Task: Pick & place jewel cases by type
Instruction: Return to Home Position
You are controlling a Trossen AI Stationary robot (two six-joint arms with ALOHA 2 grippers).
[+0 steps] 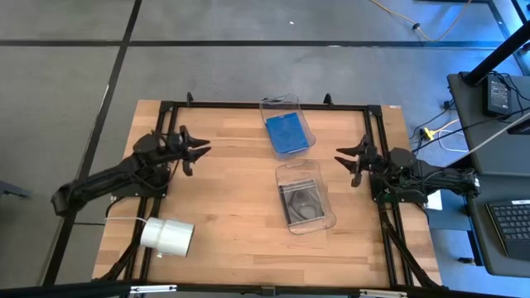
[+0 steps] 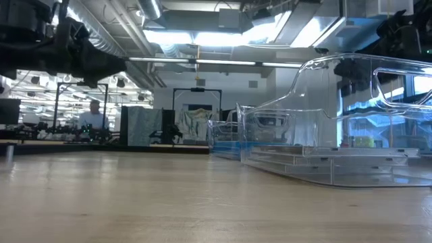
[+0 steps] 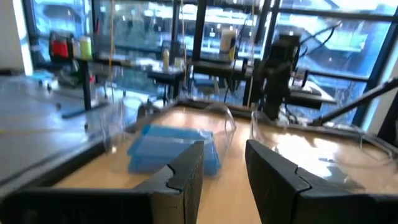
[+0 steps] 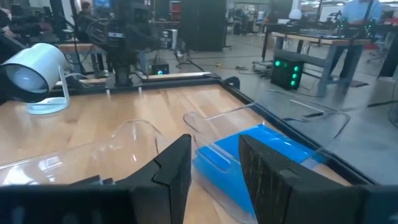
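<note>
Blue jewel cases [image 1: 287,134] lie stacked flat in the far clear bin [image 1: 277,101]. Dark jewel cases [image 1: 302,201] lie flat in the near clear bin [image 1: 331,219]. My left gripper [image 1: 203,150] hovers above the table left of the bins, pointing level toward them, open with nothing between its fingers. The left wrist view looks past that gripper [image 3: 224,155] at the blue jewel cases [image 3: 174,149]. My right gripper [image 1: 341,161] hovers right of the bins, level and open, also holding nothing. The right wrist view looks past it [image 4: 214,149] at the blue jewel cases [image 4: 267,152].
A white lamp stands on its base near the table's front left corner, also seen as the white lamp [image 4: 34,71] in the right wrist view. A black frame [image 1: 248,106] runs along the table's edges. Bare wood lies between each gripper and the bins.
</note>
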